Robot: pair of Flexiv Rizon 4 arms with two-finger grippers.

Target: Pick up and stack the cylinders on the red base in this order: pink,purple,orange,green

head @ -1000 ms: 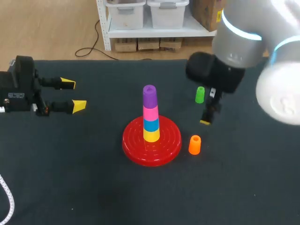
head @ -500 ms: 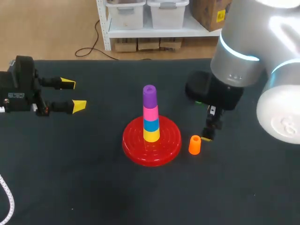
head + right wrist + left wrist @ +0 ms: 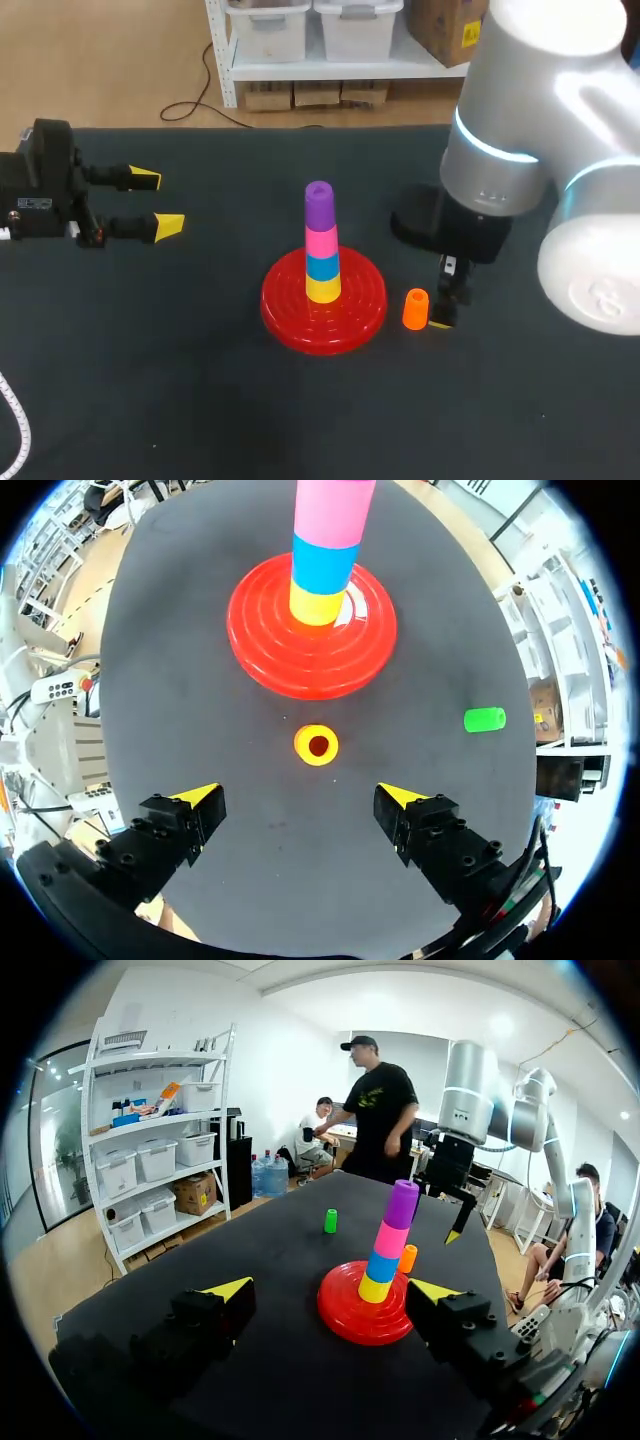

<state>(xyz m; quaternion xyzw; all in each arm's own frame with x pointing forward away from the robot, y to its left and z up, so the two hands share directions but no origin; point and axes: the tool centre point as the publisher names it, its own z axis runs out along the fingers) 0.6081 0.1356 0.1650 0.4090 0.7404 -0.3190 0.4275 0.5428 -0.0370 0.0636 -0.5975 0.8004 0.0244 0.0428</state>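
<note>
- Red base (image 3: 323,300): ridged disc, frame centre, lying flat.
- Upright stack on it, bottom to top: yellow cylinder (image 3: 322,289), blue cylinder (image 3: 322,266), pink cylinder (image 3: 321,242), purple cylinder (image 3: 319,206).
- Orange cylinder (image 3: 415,309): upright, hollow, just right of base, not touching.
- Green cylinder (image 3: 330,1220): upright, well apart from the stack.

table (image 3: 150,400): dark matte top | white cord (image 3: 25,430): lies curved at the table's near left corner, against the left edge | yellow cylinder (image 3: 323,289): stands upright near the table's middle | blue cylinder (image 3: 322,266): sits upright directly on the yellow cylinder, touching it

Glossy white right arm (image 3: 545,90), black yellow-tipped fingers (image 3: 165,224)
</note>
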